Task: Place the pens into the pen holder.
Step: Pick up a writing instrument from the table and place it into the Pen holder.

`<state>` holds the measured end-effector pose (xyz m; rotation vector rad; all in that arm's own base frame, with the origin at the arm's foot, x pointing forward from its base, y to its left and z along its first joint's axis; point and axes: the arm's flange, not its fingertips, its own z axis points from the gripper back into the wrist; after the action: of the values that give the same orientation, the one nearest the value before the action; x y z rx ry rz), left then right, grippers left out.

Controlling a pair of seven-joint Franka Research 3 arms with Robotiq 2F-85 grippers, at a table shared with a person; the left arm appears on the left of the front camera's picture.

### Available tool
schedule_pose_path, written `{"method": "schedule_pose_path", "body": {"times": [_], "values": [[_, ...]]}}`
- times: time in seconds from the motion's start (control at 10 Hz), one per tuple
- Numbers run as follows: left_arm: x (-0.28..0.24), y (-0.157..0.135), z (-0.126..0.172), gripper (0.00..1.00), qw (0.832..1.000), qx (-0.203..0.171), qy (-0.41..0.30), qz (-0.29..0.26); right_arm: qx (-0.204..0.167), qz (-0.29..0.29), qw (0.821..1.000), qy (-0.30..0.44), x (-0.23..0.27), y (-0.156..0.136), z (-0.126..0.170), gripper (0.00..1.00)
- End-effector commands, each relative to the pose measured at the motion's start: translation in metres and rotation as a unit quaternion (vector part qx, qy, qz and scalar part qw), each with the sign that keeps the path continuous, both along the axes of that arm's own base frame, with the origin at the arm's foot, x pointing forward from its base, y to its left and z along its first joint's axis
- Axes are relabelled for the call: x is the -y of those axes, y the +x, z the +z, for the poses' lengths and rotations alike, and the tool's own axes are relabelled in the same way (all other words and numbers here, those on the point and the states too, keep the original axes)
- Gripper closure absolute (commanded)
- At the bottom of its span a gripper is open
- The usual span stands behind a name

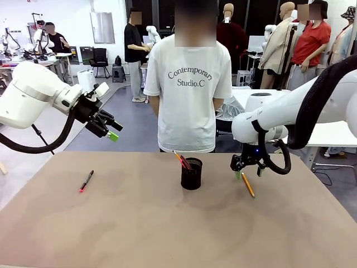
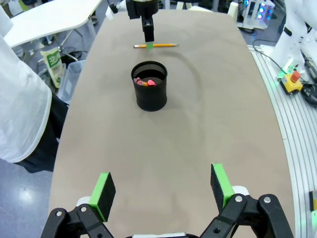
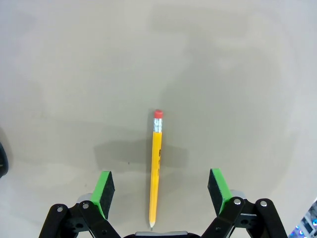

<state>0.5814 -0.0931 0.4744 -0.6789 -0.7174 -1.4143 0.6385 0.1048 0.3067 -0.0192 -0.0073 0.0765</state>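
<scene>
The yellow pencil [image 3: 156,168] lies flat on the table [image 1: 139,223] toward its right edge, framed by my right gripper [image 3: 161,184], fingers spread wide and not touching it. The pen holder [image 1: 191,174] at mid-table has pens [image 1: 182,160] standing in it. This is the pickup step, I reckon: sink lower, then close across the shaft. The black marker [image 1: 86,181] lies near the left edge, and my left gripper [image 2: 161,191] hangs above the table, spread and empty.
</scene>
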Motion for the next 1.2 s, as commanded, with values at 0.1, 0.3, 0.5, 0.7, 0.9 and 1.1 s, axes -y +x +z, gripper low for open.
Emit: {"method": "schedule_pose_path", "body": {"times": [0.1, 0.3, 0.5, 0.7, 0.9, 1.1], "values": [[-0.0002, -0.0004, 0.0010, 0.00, 1.000, 0.001, -0.004, 0.003, 0.009, -0.013, 1.000, 0.016, -0.0029, 0.0087, -0.0026, 0.00], [-0.0002, -0.0004, 0.0010, 0.00, 1.000, 0.001, -0.004, 0.003, 0.009, -0.015, 1.000, 0.015, -0.0009, 0.0139, -0.0068, 0.00], [-0.0002, -0.0004, 0.0010, 0.00, 1.000, 0.001, -0.004, 0.003, 0.016, -0.004, 1.000, 0.021, -0.0011, 0.0092, -0.0125, 0.10], [-0.0002, -0.0004, 0.0010, 0.00, 1.000, 0.001, -0.004, 0.003, 0.017, -0.002, 1.000, 0.020, -0.0005, 0.0138, -0.0113, 0.49], [-0.0002, -0.0004, 0.0010, 0.00, 1.000, 0.001, -0.004, 0.003, 0.016, -0.002, 1.000, 0.020, -0.0011, 0.0115, -0.0123, 0.89], [-0.0002, -0.0004, 0.0010, 0.00, 1.000, 0.001, -0.004, 0.003, 0.015, 0.001, 1.000, 0.018, -0.0010, 0.0146, -0.0122, 1.00]]}}
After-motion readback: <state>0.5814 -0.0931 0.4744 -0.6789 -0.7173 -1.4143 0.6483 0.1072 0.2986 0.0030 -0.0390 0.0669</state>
